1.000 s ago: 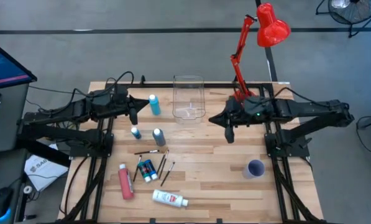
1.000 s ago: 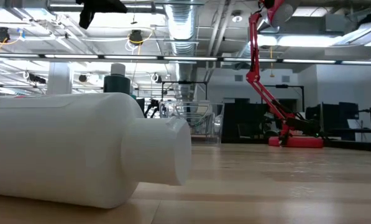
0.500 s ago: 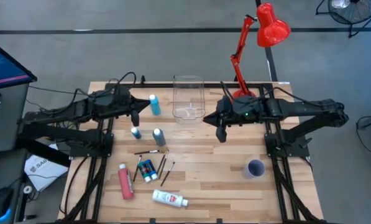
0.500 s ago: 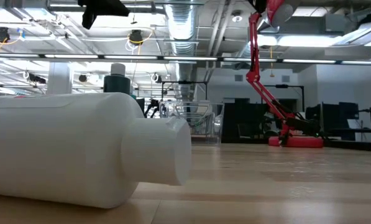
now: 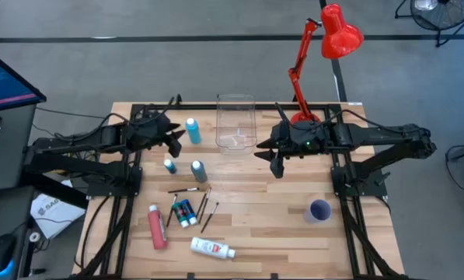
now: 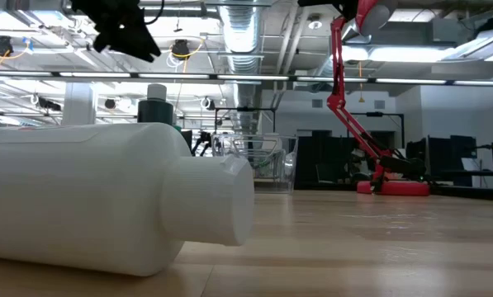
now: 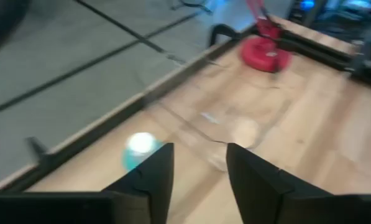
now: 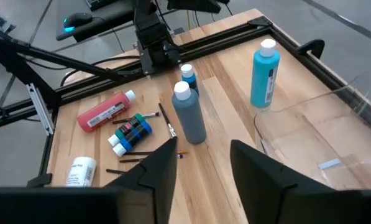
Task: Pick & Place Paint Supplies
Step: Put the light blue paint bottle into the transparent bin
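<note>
The paint supplies lie on the wooden table's left half. A light blue bottle, a small blue one and a grey one stand upright. A red tube, blue-green tubes, a white bottle and thin brushes lie flat. My left gripper hovers open in the air beside the light blue bottle. My right gripper hovers open, to the right of the clear box, with the grey bottle ahead of it.
A red desk lamp stands at the far edge, right of the clear box. A purple cup sits near the table's right front. Bare wood lies between the brushes and the cup. The white bottle fills the low view's left.
My left gripper has come down a little, tipped and rolled at the wrist, and its fingers have opened. My right gripper's fingers have opened as well. The supplies have not moved.
</note>
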